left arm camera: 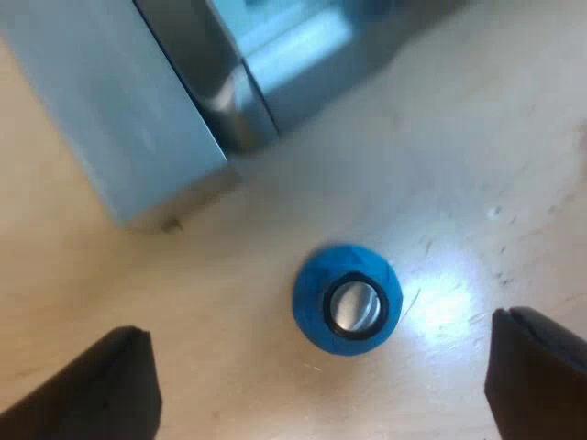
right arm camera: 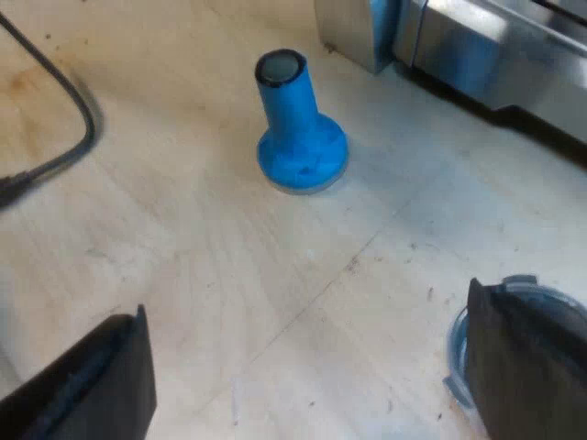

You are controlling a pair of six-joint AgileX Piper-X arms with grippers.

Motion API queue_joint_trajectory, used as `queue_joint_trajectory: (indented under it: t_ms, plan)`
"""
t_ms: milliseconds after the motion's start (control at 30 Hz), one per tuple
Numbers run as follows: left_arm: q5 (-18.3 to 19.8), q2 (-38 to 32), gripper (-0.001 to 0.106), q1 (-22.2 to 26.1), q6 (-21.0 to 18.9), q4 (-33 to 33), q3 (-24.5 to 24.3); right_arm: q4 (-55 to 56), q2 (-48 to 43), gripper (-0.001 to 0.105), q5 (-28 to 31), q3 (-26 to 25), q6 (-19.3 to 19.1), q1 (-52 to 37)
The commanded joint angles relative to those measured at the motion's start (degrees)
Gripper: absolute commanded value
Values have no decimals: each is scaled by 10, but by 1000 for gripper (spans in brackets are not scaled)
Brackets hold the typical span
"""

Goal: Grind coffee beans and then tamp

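- The left gripper (left arm camera: pixel 319 326) hangs above the blue plastic tamper (left arm camera: pixel 347 298) with the round metal cap — its black fingers are spread wide, one to each side, touching nothing.
- The tamper stands upright on the pale wooden table (left arm camera: pixel 477 137), just beside the brushed-steel espresso machine (left arm camera: pixel 138 110).
- The right gripper (right arm camera: pixel 304 307) is low over the table, its fingers wide apart and holding nothing — the tamper is well beyond them.
- A round blue-rimmed object (right arm camera: pixel 456 346) is partly hidden behind one right finger; I cannot tell what it is.

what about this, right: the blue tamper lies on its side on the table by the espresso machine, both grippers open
No: the right wrist view shows the blue tamper standing upright. It is on the table by the espresso machine, with left gripper and right gripper open.
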Motion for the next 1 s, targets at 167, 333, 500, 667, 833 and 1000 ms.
queue_joint_trajectory:
  t_ms: [167, 333, 500, 667, 833, 1000]
  plan:
    - [-7, -155, 75, 0, 0, 3, -30, 140, -90, 71, 8, -77, -11, -1]
    - [-8, -201, 75, 0, -33, 1, -91, 292, -140, 71, 38, -170, -32, -10]
    - [-11, -190, 75, 1, -33, 0, -131, 416, -163, 71, 35, -248, -32, -62]
    - [4, -138, 75, 55, -34, 1, -199, 478, -211, 71, 29, -296, -33, -212]
    - [65, -95, 75, 136, -43, 9, -226, 509, -242, 71, -64, -295, -77, -399]
    - [59, -84, 75, 162, -44, 32, -226, 520, -246, 71, -111, -293, -131, -553]
